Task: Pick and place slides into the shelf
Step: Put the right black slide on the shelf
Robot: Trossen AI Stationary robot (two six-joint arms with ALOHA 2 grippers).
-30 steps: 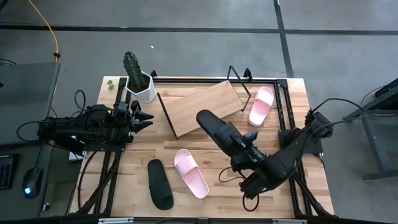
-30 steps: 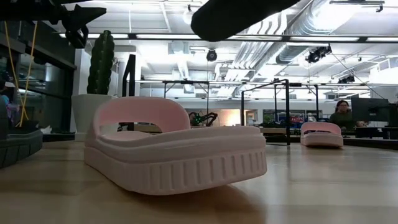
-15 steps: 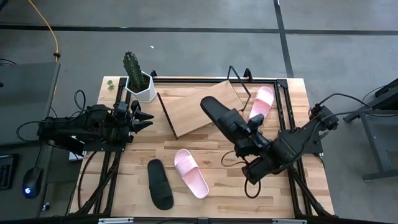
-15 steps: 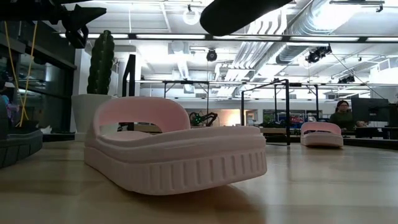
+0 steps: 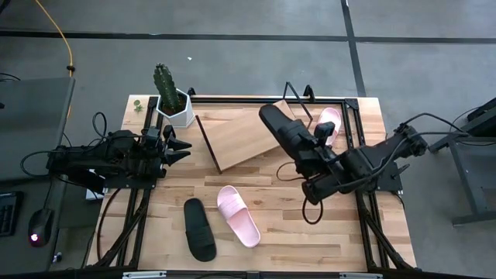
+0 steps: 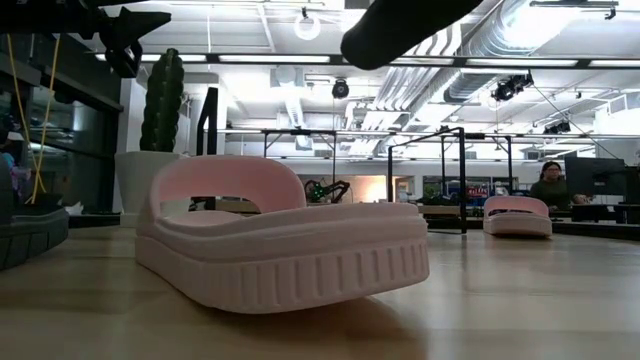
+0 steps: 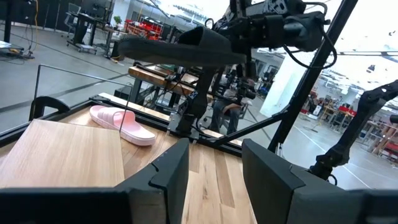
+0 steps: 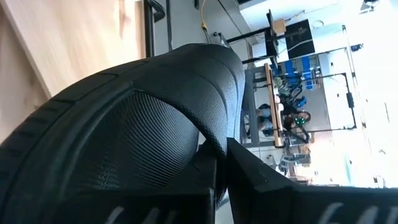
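Note:
My right gripper [image 5: 316, 157] is shut on a black slide [image 5: 283, 130] and holds it in the air above the right end of the shelf's light wood board [image 5: 244, 136]. The same slide [image 6: 400, 25] shows high in the low view. A pink slide [image 5: 238, 216] and a second black slide [image 5: 200, 229] lie soles down on the table near its front. Another pink slide [image 5: 329, 120] lies right of the shelf, partly hidden by the arm. At the table's left edge, my left gripper [image 5: 183, 147] waits open, with nothing between its fingers [image 7: 171, 171]. My right gripper pinches the black slide's strap [image 8: 211, 140] between its two fingers [image 8: 258, 177], close to where the strap meets the sole at one side. The slide is lifted clear of table and shelf. It reaches out from the fingers toward the table's far left.
A cactus in a white pot [image 5: 172, 99] stands at the far left corner beside the shelf. Black wire frame [image 5: 298, 91] rises behind the shelf board. Black rails [image 5: 353, 128] run along the table's sides. A person [image 6: 548, 185] sits far back in the room.
My right gripper has carried the black slide up and toward the table's far edge, from over the table's middle to over the shelf's right end. It stays shut on the slide and has rolled slightly.

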